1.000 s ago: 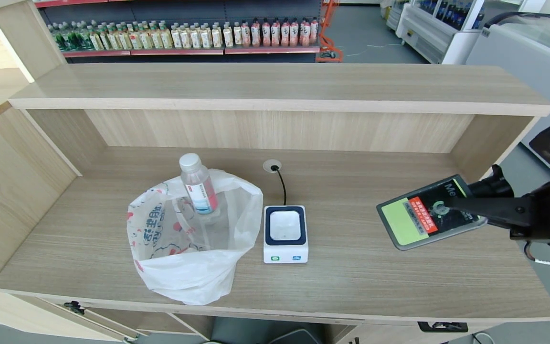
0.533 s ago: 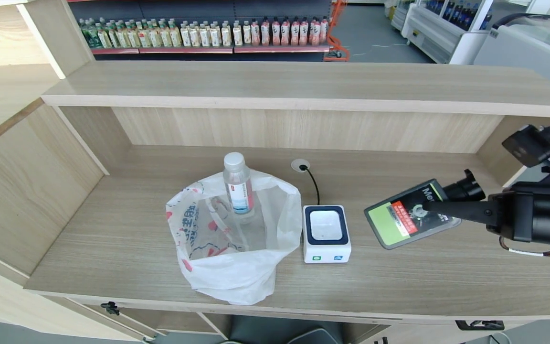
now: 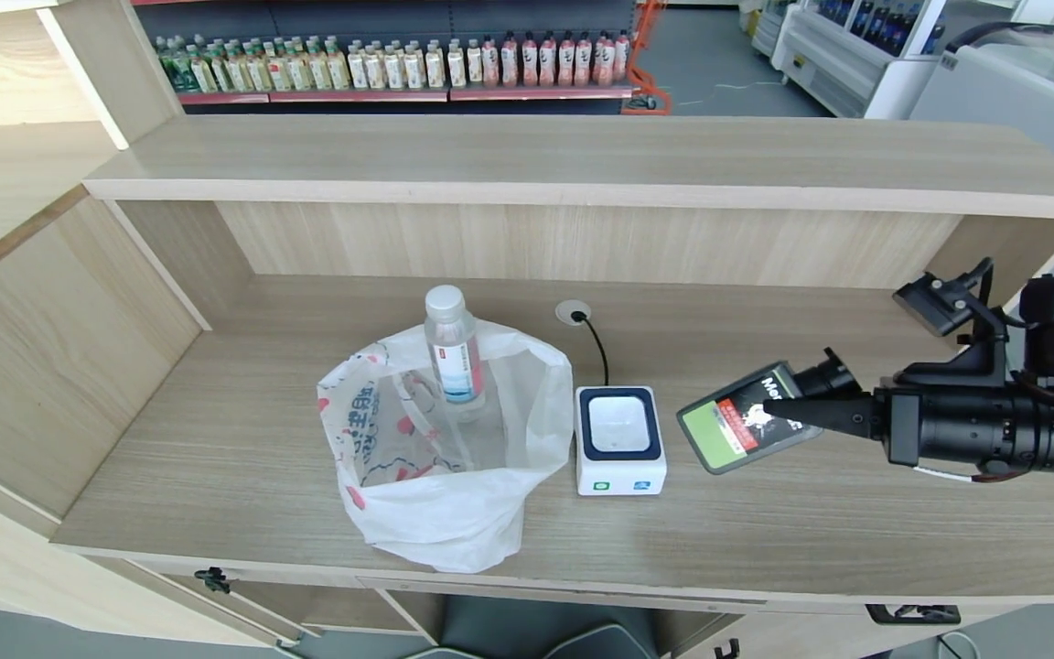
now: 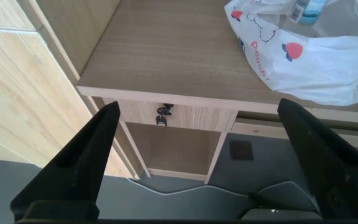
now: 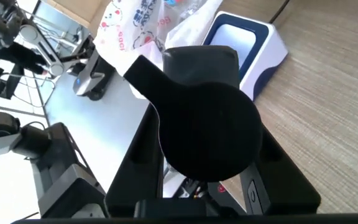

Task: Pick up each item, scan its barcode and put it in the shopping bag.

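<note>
A white plastic shopping bag (image 3: 435, 476) stands open on the wooden counter (image 3: 811, 540), with a clear water bottle (image 3: 452, 357) upright inside it. Just right of the bag sits the white and blue barcode scanner (image 3: 618, 439), window facing up. My right gripper (image 3: 779, 409) is shut on a flat dark packet (image 3: 730, 426) with a green and red label. The packet hangs tilted just right of the scanner, a little above the counter. In the right wrist view the scanner (image 5: 253, 43) and the bag (image 5: 142, 25) lie beyond the gripper. My left gripper (image 4: 207, 155) is open below the counter's front edge, holding nothing.
A black cable (image 3: 596, 352) runs from the scanner to a grommet (image 3: 573, 312) at the back. A raised shelf (image 3: 582, 156) and side walls enclose the counter. A drawer with a latch (image 4: 163, 112) sits under the front edge. Bare counter lies right of the scanner.
The head camera has shifted, so the whole scene sits further right. My right gripper has carried the packet left and lower, from well right of the scanner to just beside it.
</note>
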{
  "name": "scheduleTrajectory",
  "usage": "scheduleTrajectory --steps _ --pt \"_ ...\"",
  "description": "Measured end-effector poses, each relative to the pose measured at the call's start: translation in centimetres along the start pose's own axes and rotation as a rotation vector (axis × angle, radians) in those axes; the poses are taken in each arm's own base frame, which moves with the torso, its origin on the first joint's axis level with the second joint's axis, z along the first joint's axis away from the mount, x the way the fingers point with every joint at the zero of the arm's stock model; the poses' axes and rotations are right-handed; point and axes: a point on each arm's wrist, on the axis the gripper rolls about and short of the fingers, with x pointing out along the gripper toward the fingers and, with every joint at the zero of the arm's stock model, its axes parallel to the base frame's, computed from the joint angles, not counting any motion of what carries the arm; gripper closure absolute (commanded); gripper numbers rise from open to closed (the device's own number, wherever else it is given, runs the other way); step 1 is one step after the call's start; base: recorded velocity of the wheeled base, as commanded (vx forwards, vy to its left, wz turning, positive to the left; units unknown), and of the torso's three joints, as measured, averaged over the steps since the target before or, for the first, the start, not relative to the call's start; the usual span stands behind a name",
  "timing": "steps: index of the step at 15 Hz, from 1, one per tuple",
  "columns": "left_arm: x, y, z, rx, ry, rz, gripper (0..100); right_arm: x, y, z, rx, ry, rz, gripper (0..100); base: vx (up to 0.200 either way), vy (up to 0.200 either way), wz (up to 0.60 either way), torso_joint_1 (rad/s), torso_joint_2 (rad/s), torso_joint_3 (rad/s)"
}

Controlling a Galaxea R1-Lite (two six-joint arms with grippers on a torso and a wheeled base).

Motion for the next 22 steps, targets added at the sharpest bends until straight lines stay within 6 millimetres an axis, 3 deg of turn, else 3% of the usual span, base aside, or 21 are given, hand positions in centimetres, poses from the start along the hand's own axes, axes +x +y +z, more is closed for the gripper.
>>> scheduleTrajectory --steps 8,17,22 --pt "0.0 0.0 0.0 0.000 0.000 0.000 0 3.4 -2.5 -0.7 -0.006 0.013 0.032 100 0.000 0.000 0.00 0.000 0.00 0.000" --pt "0.0 0.0 0.0 0.000 0.000 0.000 0 7.2 -3.3 -0.2 -0.067 -0.010 0.074 100 0.000 0.000 0.00 0.000 0.00 0.000" --pt "0.0 0.0 0.0 -0.001 0.000 -0.001 0 9.1 -3.7 -1.0 -0.059 0.014 0.097 100 0.000 0.000 0.00 0.000 0.00 0.000"
